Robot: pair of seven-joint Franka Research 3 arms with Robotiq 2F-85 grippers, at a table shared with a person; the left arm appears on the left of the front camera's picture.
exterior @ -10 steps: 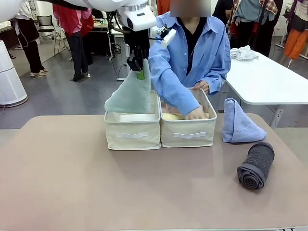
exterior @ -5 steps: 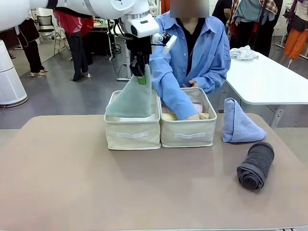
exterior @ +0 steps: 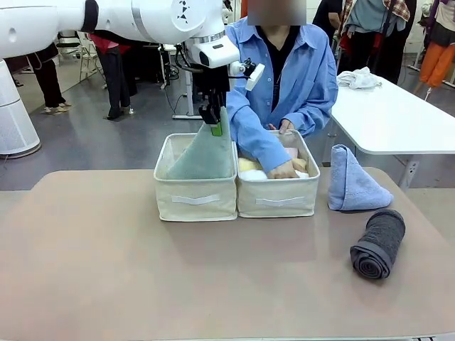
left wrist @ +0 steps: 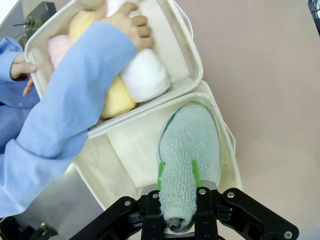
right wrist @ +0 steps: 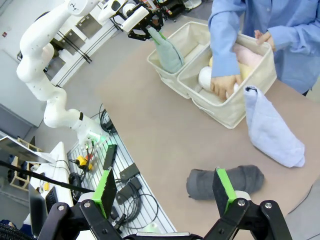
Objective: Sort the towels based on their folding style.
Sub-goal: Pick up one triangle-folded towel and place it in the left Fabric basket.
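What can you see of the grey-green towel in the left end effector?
The grey-green towel is fluffy terry, folded into a pointed cone. The left end effector is shut on its narrow tip, so it hangs point-up, wide base inside the left beige bin. Whether it rests on the bin's bottom is unclear.

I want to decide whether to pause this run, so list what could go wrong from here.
1. The left gripper pinches the green towel by its tip, with the base low in the left bin. On release the cone may slump and lose its fold.
2. The person's hand and sleeve are in the right bin, close beside the gripper. A sideways retreat could brush them.
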